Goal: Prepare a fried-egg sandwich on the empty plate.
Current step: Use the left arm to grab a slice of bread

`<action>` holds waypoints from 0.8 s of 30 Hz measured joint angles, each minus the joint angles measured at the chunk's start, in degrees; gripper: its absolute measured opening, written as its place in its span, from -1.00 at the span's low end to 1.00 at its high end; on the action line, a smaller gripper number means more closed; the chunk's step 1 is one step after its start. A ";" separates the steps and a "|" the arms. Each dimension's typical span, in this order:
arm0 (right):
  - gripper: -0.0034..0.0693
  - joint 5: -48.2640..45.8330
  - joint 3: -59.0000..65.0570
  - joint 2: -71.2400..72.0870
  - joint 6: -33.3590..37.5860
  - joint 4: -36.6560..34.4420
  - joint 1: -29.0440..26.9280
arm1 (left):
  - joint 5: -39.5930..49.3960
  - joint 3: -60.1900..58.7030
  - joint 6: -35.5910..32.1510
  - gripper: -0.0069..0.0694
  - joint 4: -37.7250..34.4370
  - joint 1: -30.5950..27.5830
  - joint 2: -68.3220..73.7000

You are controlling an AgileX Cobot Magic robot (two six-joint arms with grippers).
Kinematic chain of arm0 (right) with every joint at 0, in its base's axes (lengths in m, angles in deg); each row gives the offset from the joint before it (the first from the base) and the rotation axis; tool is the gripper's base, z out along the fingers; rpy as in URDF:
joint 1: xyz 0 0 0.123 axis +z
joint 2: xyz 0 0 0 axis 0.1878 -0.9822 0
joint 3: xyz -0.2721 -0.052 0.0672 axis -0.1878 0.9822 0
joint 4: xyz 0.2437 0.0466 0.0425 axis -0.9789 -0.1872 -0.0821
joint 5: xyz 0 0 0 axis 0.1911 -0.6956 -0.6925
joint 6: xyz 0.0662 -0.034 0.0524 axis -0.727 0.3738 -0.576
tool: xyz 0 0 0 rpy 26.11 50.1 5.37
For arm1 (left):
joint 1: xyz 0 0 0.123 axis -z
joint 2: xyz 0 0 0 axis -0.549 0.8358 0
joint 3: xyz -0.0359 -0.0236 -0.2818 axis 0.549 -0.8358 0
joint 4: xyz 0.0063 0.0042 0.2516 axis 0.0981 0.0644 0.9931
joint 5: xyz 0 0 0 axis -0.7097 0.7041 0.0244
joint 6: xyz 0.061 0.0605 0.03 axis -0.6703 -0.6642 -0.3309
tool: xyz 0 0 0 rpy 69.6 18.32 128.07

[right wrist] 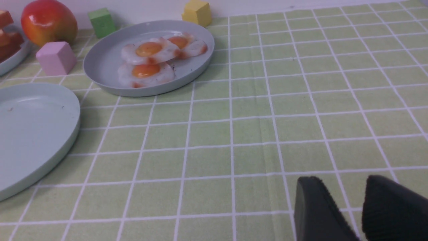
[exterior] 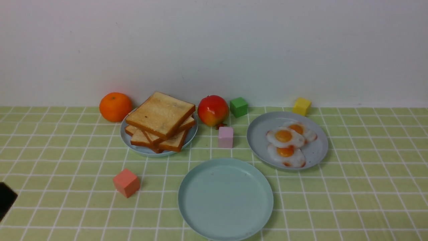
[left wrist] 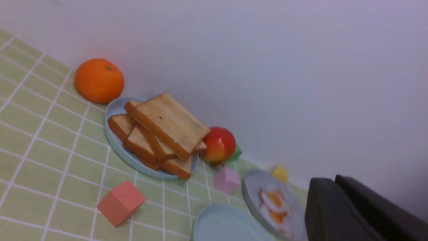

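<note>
The empty plate (exterior: 225,199), pale aqua-green, lies at the front middle of the table with nothing on it. Several toast slices (exterior: 160,120) are stacked on a light blue plate (exterior: 147,152) behind it to the left. Fried eggs (exterior: 286,137) with orange yolks lie overlapping on a grey-blue plate (exterior: 314,154) to the right. My left gripper (left wrist: 330,179) is shut with nothing between its fingers and hangs above the table's front left. Only a black corner of it (exterior: 6,199) shows in the front view. My right gripper (right wrist: 339,179) is open and empty, low over the cloth, right of the empty plate (right wrist: 30,134).
An orange (exterior: 115,106) and a red fruit (exterior: 213,110) flank the toast plate near the wall. Small cubes stand about: green (exterior: 238,106), yellow (exterior: 301,106), pink (exterior: 225,137) between the two back plates, salmon (exterior: 126,182) left of the empty plate.
</note>
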 joint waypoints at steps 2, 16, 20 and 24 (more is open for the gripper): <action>-0.25 0.00 0.00 0.00 0.00 0.00 0.00 | 6.59 5.16 -3.83 -0.85 1.35 2.58 6.74; -0.24 15.17 0.44 0.00 -10.01 -17.18 0.00 | 25.06 32.08 -2.06 -0.85 21.69 14.25 47.44; -0.27 16.28 -1.88 0.00 -12.38 -21.22 0.00 | 24.89 38.23 2.20 -0.85 28.34 19.67 55.91; -0.51 -2.70 -17.61 -4.84 -7.08 -19.10 1.93 | 26.44 47.74 10.88 -0.85 37.08 22.60 66.45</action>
